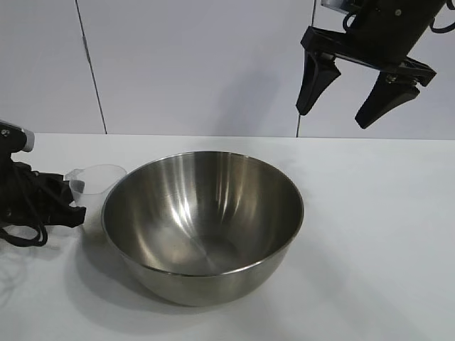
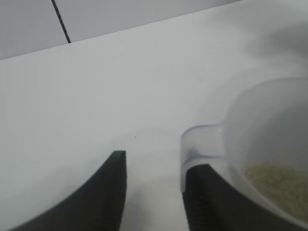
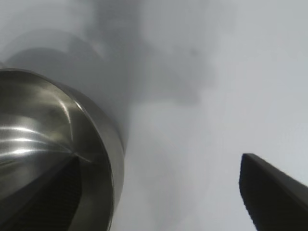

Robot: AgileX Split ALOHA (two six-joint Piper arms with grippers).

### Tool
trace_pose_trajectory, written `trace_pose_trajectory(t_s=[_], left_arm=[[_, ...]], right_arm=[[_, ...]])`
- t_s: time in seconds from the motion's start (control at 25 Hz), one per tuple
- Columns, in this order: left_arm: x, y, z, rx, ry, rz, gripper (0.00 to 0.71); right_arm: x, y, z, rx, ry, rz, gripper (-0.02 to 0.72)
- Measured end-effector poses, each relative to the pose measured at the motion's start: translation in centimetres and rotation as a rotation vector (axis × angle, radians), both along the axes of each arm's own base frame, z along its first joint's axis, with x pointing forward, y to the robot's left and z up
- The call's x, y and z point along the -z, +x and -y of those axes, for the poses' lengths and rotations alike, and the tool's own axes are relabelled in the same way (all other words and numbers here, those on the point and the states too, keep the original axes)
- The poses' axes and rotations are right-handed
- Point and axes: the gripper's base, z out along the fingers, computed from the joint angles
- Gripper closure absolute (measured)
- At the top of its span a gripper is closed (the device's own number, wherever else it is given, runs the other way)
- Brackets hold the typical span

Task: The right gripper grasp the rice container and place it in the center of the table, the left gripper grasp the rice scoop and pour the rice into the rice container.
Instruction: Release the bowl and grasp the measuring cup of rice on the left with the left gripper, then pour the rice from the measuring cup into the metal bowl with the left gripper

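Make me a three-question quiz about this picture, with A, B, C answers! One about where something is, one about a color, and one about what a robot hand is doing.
1. Where is the rice scoop?
A. inside the bowl
B. on the table beside the bowl, on the left arm's side
C. up in the air under the right hand

2. What color is the rice container?
A. shiny silver
B. red
C. blue

3. What is the right hand doing?
A. squeezing the bowl's rim
B. holding the scoop
C. hanging open above the table, holding nothing

Answers:
1 B, the exterior view shows the scoop next to the bowl's rim, by the left hand.
2 A, it is bare polished steel.
3 C, its two black fingers are spread apart in the air with nothing between them.
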Motion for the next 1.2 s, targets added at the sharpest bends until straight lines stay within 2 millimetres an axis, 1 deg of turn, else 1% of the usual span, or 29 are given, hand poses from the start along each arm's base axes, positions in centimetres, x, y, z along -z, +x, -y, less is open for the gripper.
trace_pose_trajectory(t_s=[0.16,0.24,0.32,0.4,0.64,0.92,1.2], left_arm=[[0.0,0.0,0.1,0.005,0.000,0.002,0.568],[0.0,0.0,0.1,0.005,0.000,0.002,0.630],[0.0,0.0,0.1,0.005,0.000,0.002,0.676],[0.0,0.0,0.0,0.005,0.000,0.002,0.695],[-0.1,0.1,0.1,0.013,0.014,0.011,0.701],[-2.3,0.3,0.4,0.060,0.031,0.087,0.701],[-3.9,0.4,0.6,0.074,0.027,0.137,0.701]], right_arm=[[0.0,0.0,0.0,0.000,0.000,0.000,0.093],[0.0,0.0,0.0,0.000,0.000,0.000,0.093],[0.0,0.0,0.0,0.000,0.000,0.000,0.093],[0.0,0.0,0.0,0.000,0.000,0.000,0.093],[0.0,0.0,0.0,0.000,0.000,0.001,0.093],[0.0,0.0,0.0,0.000,0.000,0.001,0.093],[0.0,0.0,0.0,0.000,0.000,0.001,0.093]])
